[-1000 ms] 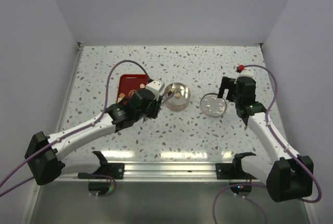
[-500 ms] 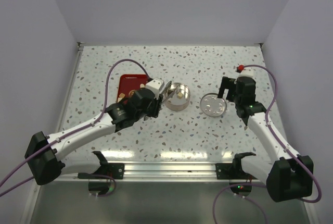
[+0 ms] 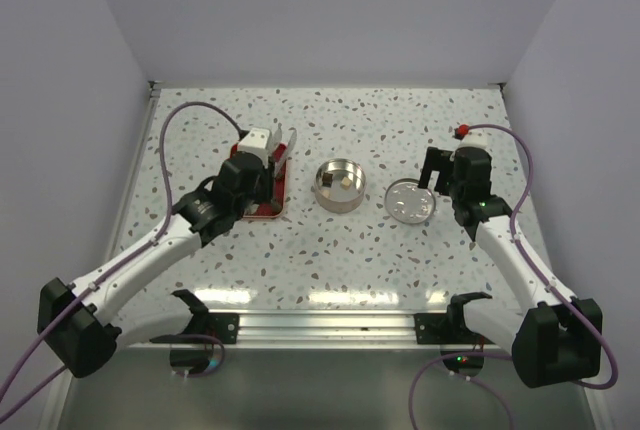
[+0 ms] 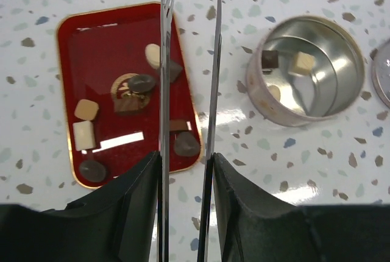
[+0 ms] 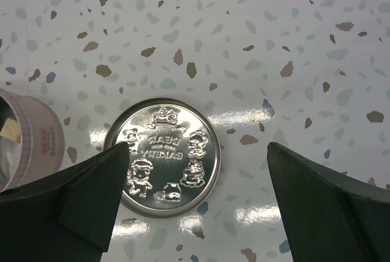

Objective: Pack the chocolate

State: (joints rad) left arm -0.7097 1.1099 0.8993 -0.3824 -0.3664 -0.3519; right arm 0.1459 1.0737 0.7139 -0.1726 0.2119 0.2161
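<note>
Our left gripper [image 3: 284, 143] has moved away from the tin [image 4: 341, 61]. Now it hangs over the right edge of the red tray [image 4: 91, 36]. Its two thin fingers are a little apart, with nothing between them. Most of the chocolate [image 4: 141, 82] lies in the tray, and three bits sit in the tin. Our right gripper [image 5: 198, 150] has stayed put, spread wide over the lid [image 5: 166, 157].
</note>
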